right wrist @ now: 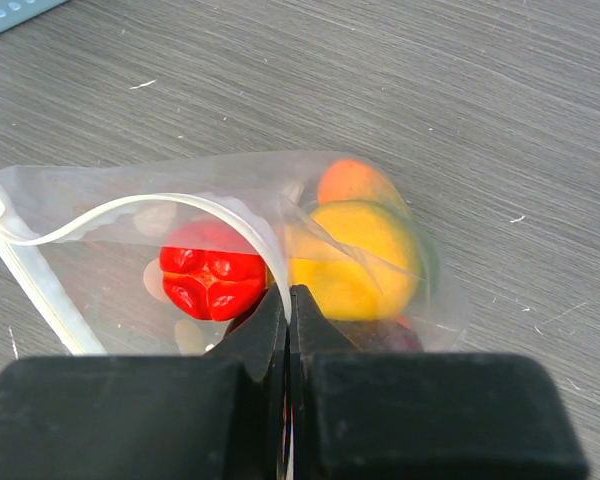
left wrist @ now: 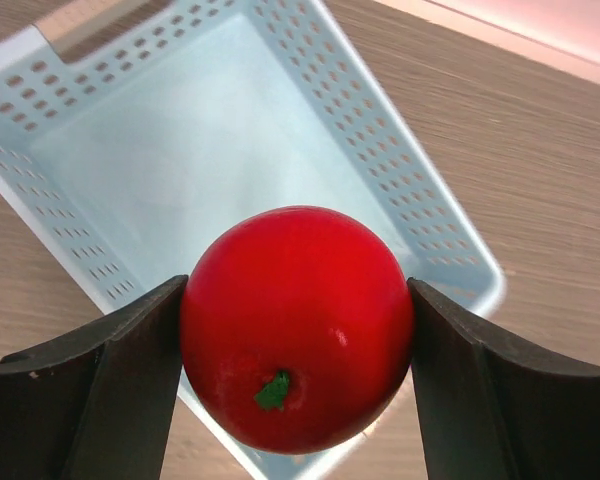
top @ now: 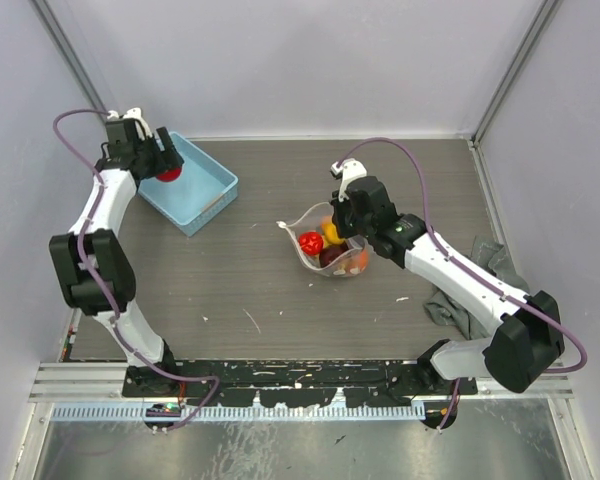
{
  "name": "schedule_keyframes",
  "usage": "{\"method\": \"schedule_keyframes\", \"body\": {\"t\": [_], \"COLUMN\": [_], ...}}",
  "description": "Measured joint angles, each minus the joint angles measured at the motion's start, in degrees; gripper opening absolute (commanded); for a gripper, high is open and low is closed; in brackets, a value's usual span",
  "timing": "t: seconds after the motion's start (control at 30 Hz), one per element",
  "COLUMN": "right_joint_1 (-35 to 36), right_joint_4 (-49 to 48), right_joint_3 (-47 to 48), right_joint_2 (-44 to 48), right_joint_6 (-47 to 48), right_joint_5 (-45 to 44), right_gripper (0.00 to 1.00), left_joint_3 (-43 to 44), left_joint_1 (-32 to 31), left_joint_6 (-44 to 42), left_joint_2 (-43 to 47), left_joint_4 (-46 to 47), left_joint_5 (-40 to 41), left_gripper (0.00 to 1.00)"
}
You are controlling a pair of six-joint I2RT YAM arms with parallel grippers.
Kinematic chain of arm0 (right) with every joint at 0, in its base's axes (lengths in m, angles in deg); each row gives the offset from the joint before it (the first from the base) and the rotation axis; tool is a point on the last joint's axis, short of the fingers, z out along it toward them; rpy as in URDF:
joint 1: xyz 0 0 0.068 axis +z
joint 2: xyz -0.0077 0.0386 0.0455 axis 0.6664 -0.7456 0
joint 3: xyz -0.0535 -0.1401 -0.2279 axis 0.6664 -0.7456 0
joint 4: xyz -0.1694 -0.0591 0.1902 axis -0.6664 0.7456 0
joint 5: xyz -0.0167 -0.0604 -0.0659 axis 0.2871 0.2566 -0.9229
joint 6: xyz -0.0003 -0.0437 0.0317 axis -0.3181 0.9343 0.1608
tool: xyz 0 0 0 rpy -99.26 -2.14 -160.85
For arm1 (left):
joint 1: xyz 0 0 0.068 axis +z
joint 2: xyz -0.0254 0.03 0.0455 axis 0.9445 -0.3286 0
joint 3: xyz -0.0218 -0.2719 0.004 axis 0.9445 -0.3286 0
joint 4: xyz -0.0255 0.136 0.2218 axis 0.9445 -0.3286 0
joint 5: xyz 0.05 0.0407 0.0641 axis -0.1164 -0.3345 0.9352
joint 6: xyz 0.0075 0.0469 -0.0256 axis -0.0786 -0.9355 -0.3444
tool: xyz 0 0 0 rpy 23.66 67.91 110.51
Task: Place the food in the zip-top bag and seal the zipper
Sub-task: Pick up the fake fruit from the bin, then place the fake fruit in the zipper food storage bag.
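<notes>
A glossy red fruit (left wrist: 298, 325) with a green stem mark sits between my left gripper's (left wrist: 298, 345) fingers, which are shut on it above the light-blue basket (left wrist: 420, 200). From above, this gripper (top: 168, 172) hangs over the basket's far left corner. The zip-top bag (right wrist: 100, 240) lies mid-table with its mouth open toward the left. My right gripper (right wrist: 290, 295) is shut on the mouth edge, pinching the zipper (right wrist: 180, 205). Inside the bag are a ridged red fruit (right wrist: 208, 280), a yellow one (right wrist: 355, 260) and an orange one (right wrist: 350, 182).
The light-blue basket (top: 195, 185) stands at the back left of the table and looks empty inside. A crumpled grey cloth (top: 470, 285) lies at the right edge, under the right arm. Grey walls close in the table on three sides.
</notes>
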Motion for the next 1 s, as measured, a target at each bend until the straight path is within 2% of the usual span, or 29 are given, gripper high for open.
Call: {"method": "schedule_keyframes", "body": {"t": [0.23, 0.6, 0.8, 1.0], "right_joint_1": [0.0, 0.0, 0.0, 0.0], "right_joint_4": [0.2, 0.3, 0.3, 0.3], "right_joint_3": [0.0, 0.0, -0.2, -0.2], "right_joint_2": [1.1, 2.1, 3.0, 3.1], "right_joint_6": [-0.5, -1.9, -2.7, -3.1], "right_joint_5": [1.1, 3.6, 4.6, 5.8], "right_gripper": [0.00, 0.00, 0.00, 0.00], "left_joint_3": [-11.5, -22.0, -26.4, -28.4], "left_joint_1": [-3.1, -9.4, -16.3, -24.9], "left_joint_6": [7.0, 13.9, 15.5, 16.4], "left_joint_2": [13.5, 30.3, 39.8, 45.7], "left_joint_4": [1.4, 1.9, 1.9, 2.1], "left_joint_5": [-4.3, -8.0, -8.3, -6.9], "left_gripper": [0.47, 0.45, 0.44, 0.43]}}
